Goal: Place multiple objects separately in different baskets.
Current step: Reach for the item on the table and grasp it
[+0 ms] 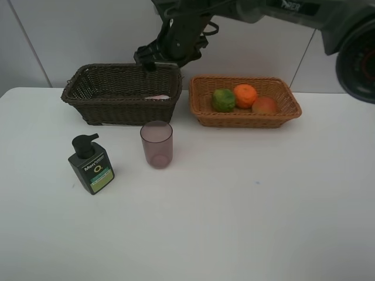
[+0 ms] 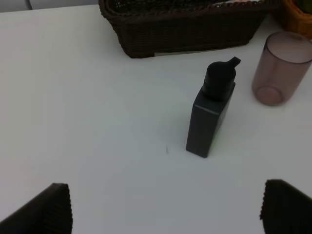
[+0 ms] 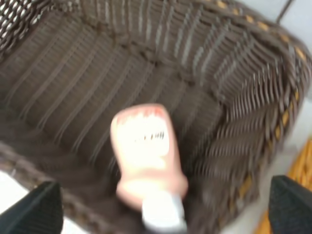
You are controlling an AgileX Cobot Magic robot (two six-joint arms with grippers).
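— Front-left of the dark basket (image 1: 120, 108), what's waiting?
— Pump bottle (image 1: 91, 167), upright; my left gripper (image 2: 165, 209) faces it, wide open, empty. Pink cup (image 1: 156, 144) stands before the basket's right end. Inside lies the small pink bottle (image 3: 146, 151); my right gripper (image 3: 165, 209) hovers above, spread, empty. Three fruits (image 1: 223, 100) sit in the tan basket (image 1: 234, 120), right of it.
— Next?
— That drop looks done; probably the pump bottle.
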